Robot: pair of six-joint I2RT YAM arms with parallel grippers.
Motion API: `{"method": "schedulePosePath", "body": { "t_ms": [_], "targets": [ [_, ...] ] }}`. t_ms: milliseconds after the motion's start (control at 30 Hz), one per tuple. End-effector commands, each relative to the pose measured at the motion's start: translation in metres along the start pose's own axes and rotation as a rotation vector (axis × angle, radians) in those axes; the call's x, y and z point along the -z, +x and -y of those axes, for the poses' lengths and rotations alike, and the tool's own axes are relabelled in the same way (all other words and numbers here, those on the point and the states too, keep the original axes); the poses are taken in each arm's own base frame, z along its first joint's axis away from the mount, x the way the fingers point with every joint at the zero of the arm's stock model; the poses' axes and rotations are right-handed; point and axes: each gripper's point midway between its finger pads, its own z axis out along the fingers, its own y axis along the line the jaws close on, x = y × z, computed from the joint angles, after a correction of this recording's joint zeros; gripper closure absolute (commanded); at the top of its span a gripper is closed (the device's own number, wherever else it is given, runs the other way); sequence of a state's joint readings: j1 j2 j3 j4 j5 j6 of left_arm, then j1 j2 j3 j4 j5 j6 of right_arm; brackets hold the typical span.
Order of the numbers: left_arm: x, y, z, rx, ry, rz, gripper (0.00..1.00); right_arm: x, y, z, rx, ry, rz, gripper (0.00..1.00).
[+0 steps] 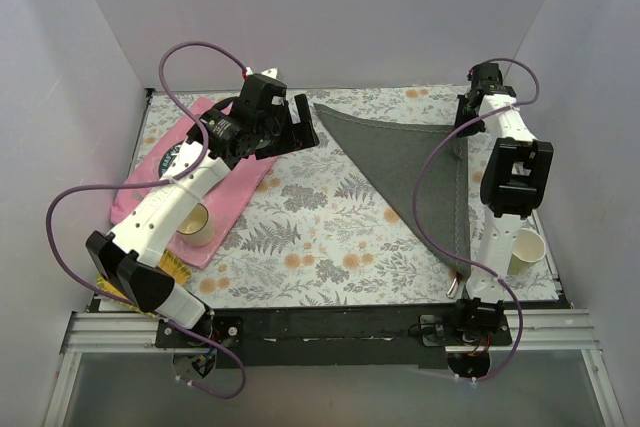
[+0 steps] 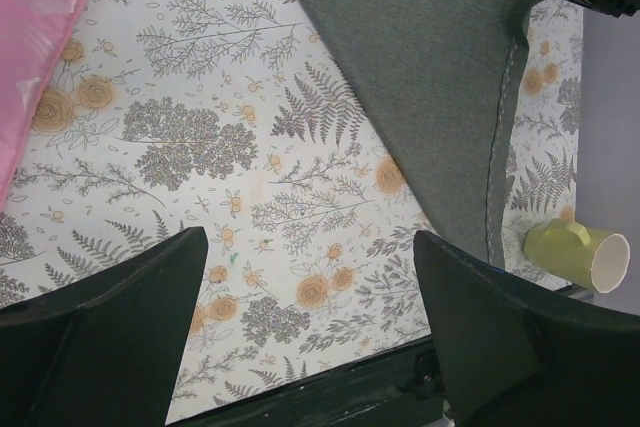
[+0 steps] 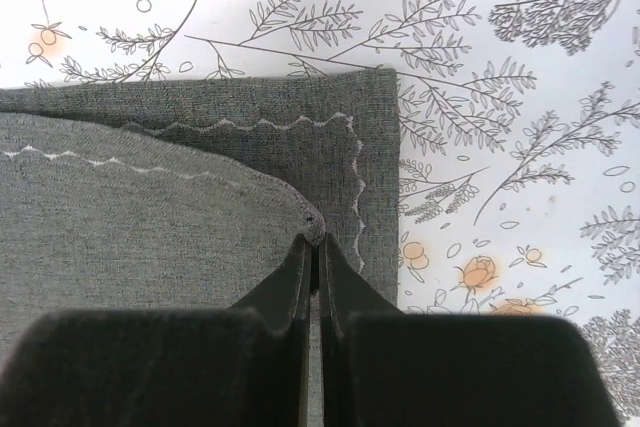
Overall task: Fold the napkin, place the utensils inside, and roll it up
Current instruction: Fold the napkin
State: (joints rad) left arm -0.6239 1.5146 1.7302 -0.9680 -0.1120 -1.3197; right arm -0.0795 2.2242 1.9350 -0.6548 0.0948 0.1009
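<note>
cup [image 1: 527,250]: near right, just off the napkin's edge, out of the fold's way.
utensils: can't make them out; none on the cloth.
napkin [image 1: 420,167]: triangle, right of centre, flat on the table [image 1: 320,217]. Reads as the fold stage.
placemat [image 1: 235,197]: left side, second cup [image 1: 197,225] on it.
left gripper [image 1: 285,127]: jaws spread wide, empty, raised over the placemat's far end. Likely parked clear.
right gripper [image 3: 315,242]: far right corner, fingers pressed together pinching the top layer's corner. It sits short of the bottom corner, so probably held to square the hems.
</note>
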Motion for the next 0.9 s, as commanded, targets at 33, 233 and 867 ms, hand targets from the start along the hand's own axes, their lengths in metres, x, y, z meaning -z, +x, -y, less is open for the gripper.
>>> {"method": "schedulePosePath", "body": {
  "t_ms": [33, 233, 867],
  "targets": [
    [0.01, -0.009, 0.008, 0.012, 0.033, 0.022, 0.16, -0.003, -0.015, -0.009, -0.003, -0.041, 0.036, 0.99],
    [0.009, -0.006, 0.007, 0.021, 0.03, 0.014, 0.16, -0.011, -0.014, -0.005, -0.003, -0.034, 0.031, 0.99],
    [-0.017, 0.011, 0.008, 0.061, 0.058, -0.011, 0.18, 0.01, -0.049, 0.022, -0.026, 0.125, 0.102, 0.36]
  ]
}}
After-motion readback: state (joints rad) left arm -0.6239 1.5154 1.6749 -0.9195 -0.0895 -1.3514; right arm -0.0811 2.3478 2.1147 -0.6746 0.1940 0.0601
